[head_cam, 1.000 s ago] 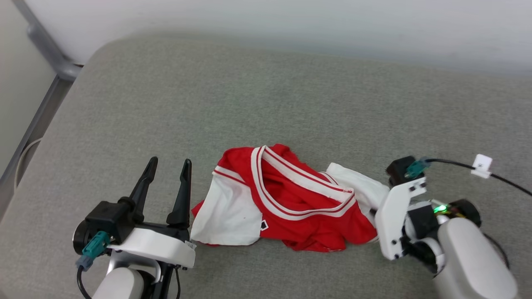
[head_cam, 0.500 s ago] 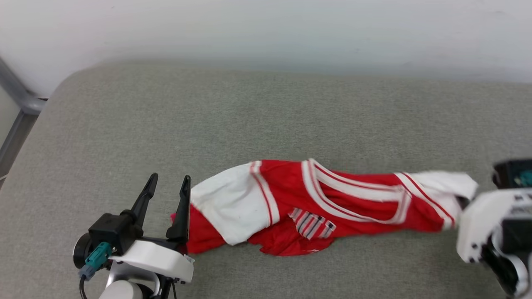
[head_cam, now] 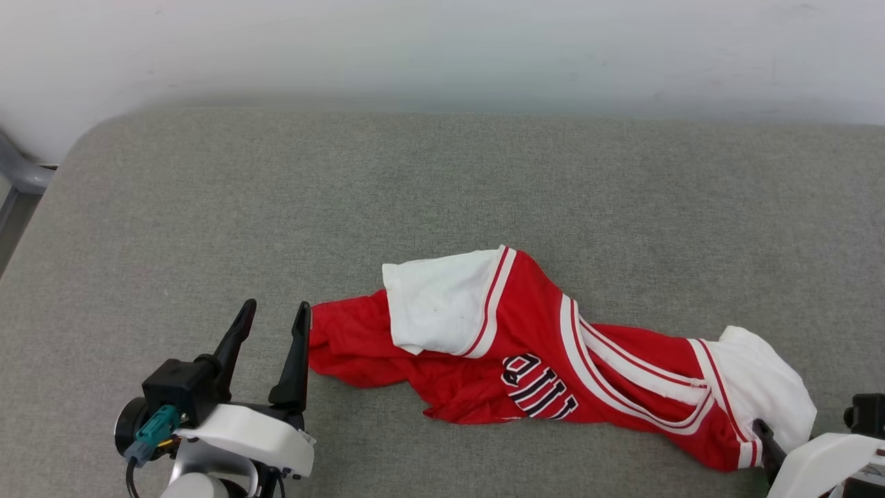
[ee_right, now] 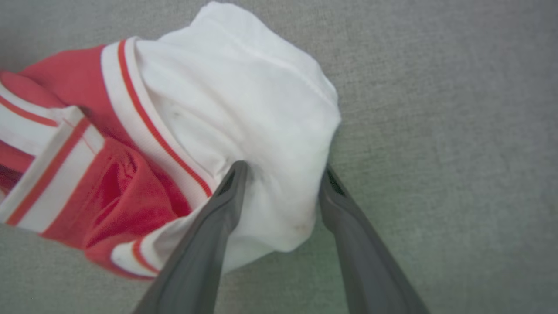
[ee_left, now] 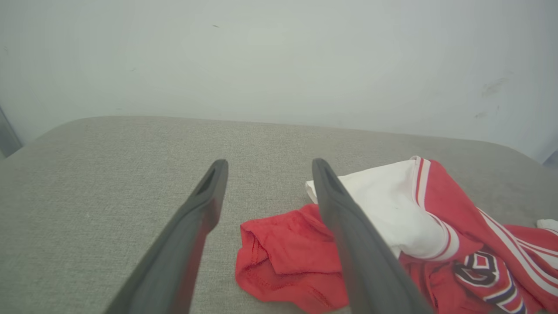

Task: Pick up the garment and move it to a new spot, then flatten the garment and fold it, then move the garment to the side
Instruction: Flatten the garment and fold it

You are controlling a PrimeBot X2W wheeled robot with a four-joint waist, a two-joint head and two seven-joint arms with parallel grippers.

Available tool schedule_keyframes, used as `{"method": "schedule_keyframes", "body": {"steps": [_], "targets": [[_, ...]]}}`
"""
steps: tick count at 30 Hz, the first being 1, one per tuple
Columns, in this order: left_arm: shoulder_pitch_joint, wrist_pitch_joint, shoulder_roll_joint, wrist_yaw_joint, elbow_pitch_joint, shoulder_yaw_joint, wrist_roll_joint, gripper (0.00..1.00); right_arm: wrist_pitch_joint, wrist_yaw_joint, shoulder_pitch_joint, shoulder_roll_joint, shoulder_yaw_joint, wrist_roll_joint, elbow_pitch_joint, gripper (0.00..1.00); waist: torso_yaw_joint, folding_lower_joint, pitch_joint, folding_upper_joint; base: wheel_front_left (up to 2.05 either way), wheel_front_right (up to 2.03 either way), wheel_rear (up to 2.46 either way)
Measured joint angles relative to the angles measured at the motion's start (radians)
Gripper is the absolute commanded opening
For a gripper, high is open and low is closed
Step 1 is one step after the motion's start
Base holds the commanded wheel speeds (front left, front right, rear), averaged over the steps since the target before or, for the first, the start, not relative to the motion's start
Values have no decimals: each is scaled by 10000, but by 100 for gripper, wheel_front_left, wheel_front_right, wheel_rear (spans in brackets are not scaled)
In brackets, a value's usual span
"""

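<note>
The garment [head_cam: 525,346], red with white sleeves and striped trim, lies stretched and rumpled across the grey cushion [head_cam: 442,194], dark lettering facing up. My left gripper [head_cam: 276,308] stands open at the garment's left end, and its right finger is just beside the red hem [ee_left: 279,257]. In the left wrist view that gripper [ee_left: 269,163] has nothing between its fingers. My right gripper [ee_right: 283,172] is at the garment's right end with its jaws parted, and the white sleeve [ee_right: 244,96] bunches between them. One dark finger [head_cam: 764,437] of it shows at the lower right.
A pale wall [head_cam: 442,48] runs along the cushion's far edge. A grey metal frame [head_cam: 21,180] stands off the cushion's left corner. Bare cushion lies behind and to the left of the garment.
The right gripper pulled the garment to the right and drew it out long, then its jaws parted on the white sleeve. The head camera shifted. The left gripper stayed open.
</note>
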Motion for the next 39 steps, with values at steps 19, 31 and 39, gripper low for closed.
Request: {"method": "schedule_keyframes", "body": {"steps": [19,31,39], "targets": [[77,667,219,142,159,-190,-148,100,-4915,-2,129,44,1666,-462,-1643,100,-7,0,-581,0,0,0,0],[-1479,3415,274,-1147,217,-1060,-1333,100,-4303,-2,634,48,2660,-742,-3043,100,-505,-1,-444,0,0,0,0],[-1946,5440,560,-1436,951,-1494,-2004,100,-4261,-2,593,48,2842,-504,-3154,100,-959,0,8,0,0,0,0]]}}
